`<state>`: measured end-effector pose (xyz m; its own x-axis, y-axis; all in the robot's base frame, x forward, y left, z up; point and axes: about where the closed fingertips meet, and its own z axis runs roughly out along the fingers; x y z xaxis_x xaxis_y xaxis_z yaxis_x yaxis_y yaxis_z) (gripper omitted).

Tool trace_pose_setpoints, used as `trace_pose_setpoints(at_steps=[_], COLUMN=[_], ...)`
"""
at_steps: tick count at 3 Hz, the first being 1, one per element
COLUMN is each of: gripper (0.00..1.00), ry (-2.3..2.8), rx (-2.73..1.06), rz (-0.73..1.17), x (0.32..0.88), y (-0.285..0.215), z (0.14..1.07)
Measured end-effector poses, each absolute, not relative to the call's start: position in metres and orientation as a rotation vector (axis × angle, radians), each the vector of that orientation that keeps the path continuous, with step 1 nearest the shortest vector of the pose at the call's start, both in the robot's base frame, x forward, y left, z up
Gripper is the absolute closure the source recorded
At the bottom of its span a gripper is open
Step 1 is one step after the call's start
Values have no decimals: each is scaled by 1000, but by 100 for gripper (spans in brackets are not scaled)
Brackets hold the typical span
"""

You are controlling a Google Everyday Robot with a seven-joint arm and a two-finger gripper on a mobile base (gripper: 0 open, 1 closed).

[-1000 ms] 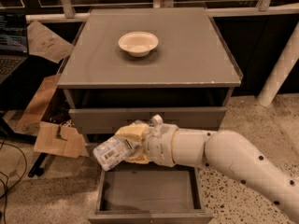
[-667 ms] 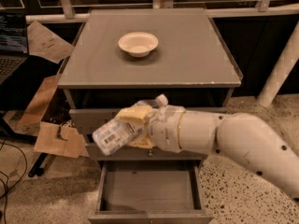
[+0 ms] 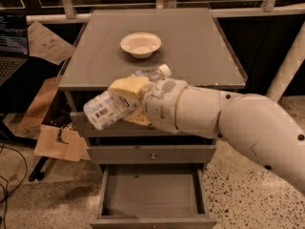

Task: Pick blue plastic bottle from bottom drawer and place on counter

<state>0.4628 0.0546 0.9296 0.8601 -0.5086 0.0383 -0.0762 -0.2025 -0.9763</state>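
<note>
- Arm (image 3: 248,123): white, entering from the right and reaching across the cabinet front at the level of the upper drawers.
- Desk (image 3: 200,46): flat grey top of the cabinet, just behind the tool.
- Bottom drawer (image 3: 152,197): pulled out, with its grey floor showing.
- Tool (image 3: 129,102): held before the desk's front edge, yellow fingers (image 3: 127,86) clamped around the bottle.
- Blue plastic bottle (image 3: 106,109): carried in the air above the drawer, tilted, white cap up toward the desk.
- White bowl (image 3: 140,44): resting on the desk, apart from the bottle.
</note>
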Motion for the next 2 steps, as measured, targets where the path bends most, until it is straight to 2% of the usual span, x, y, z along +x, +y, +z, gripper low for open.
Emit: trace_pose_setpoints(at_steps=[2], gripper=[100], ry=[466], rx=[-1680], rz=[-493], x=[477], y=[54], z=[947])
